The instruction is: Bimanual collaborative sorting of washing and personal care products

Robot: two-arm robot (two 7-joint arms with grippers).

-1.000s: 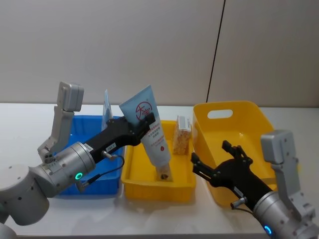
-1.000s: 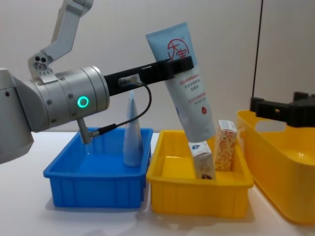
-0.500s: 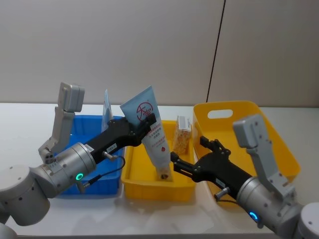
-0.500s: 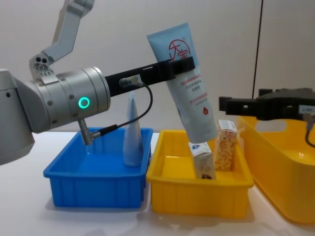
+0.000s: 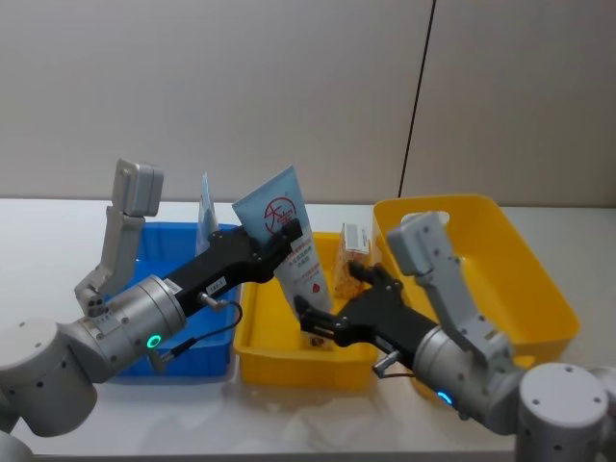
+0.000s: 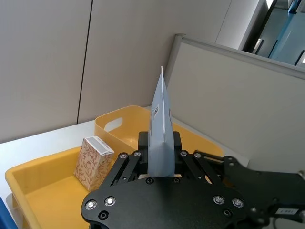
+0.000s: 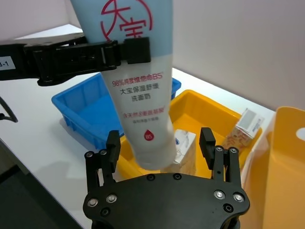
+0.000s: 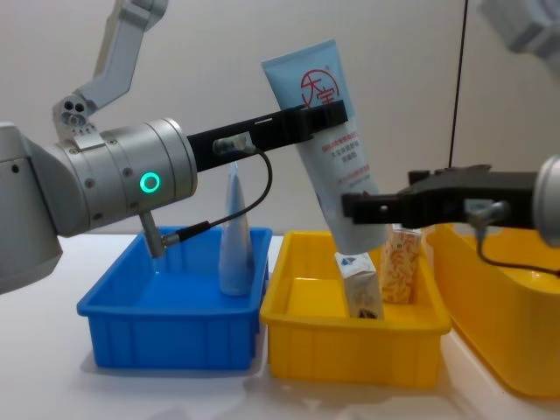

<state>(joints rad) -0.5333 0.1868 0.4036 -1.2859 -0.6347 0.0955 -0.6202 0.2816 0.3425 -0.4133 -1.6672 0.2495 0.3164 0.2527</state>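
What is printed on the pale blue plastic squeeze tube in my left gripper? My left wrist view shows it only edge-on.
Observer: The pale blue plastic squeeze tube carries a red round logo and red text; the left gripper clamps it just under the logo.
Operator: Where is the right gripper?
Observer: The right gripper is open around the tube's lower end, a gap on each side.
Operator: Anything below the tube?
Observer: A small white carton with a blue emblem stands in the small yellow plastic bin, close beneath it.
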